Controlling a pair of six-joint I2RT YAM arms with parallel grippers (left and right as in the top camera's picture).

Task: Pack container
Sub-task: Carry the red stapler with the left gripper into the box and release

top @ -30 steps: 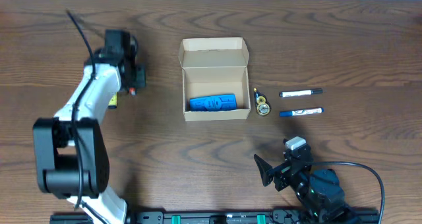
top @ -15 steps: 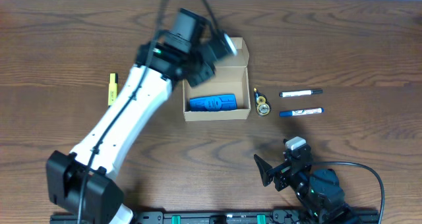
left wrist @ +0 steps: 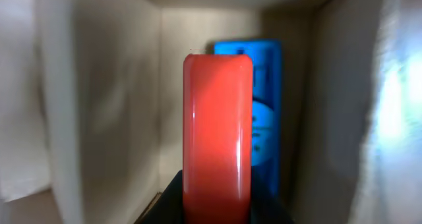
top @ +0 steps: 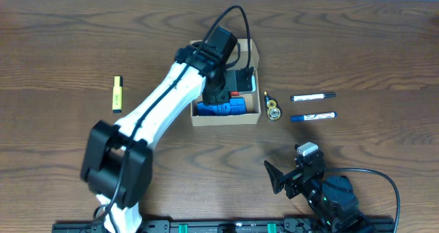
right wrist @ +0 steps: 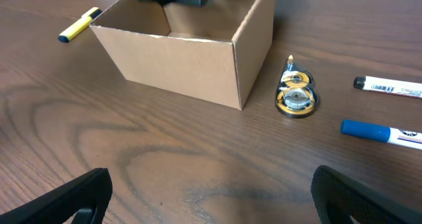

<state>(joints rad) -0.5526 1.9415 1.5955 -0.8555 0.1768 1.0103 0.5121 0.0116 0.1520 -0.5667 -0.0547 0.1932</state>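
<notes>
The container (top: 224, 119) is a small tan cardboard box with its flap lid open at the back, in the middle of the table. A blue flat item (top: 230, 108) lies inside it. My left gripper (top: 236, 89) is above the box and is shut on a red object (top: 235, 94). In the left wrist view the red object (left wrist: 217, 132) stands between the jaws, with the blue item (left wrist: 264, 118) behind it and the box walls (left wrist: 105, 99) around. My right gripper (top: 288, 166) is open and empty near the front edge; the box (right wrist: 178, 69) lies ahead of it.
A yellow highlighter (top: 117, 94) lies left of the box. A gold tape dispenser (top: 273, 109) lies just right of the box. A black-capped marker (top: 313, 96) and a blue marker (top: 313, 116) lie further right.
My left arm has carried the red object from the far left of the table over to the box and holds it above the opening. The yellow highlighter is now uncovered. The right arm has not moved.
</notes>
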